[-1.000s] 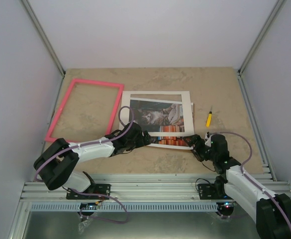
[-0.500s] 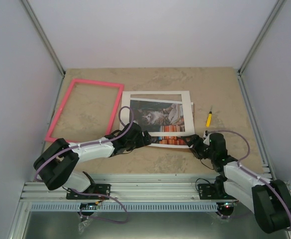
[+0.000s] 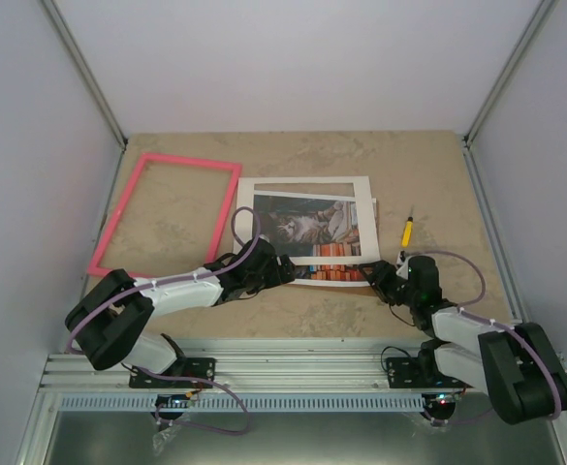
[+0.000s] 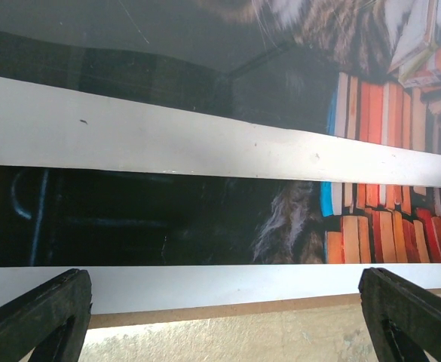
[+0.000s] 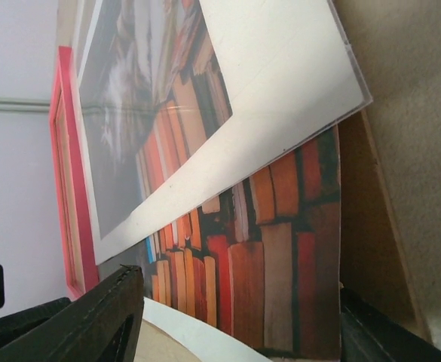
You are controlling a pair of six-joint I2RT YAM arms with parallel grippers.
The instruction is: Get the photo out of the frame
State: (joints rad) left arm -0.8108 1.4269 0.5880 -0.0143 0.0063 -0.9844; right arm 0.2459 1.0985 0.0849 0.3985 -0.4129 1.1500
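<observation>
The pink frame lies empty, well left of the left gripper. That one gapes wide and the right gripper is closing, both at the photo's near edge, gripping nothing. Next, I'd guess, one pinches the print clear of its white mat.

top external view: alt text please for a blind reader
A cat photo and white mat lie loose on a tan table, with the left gripper and right gripper at their near corners. An empty pink frame lies to their left, a small yellow tool to the right.
</observation>
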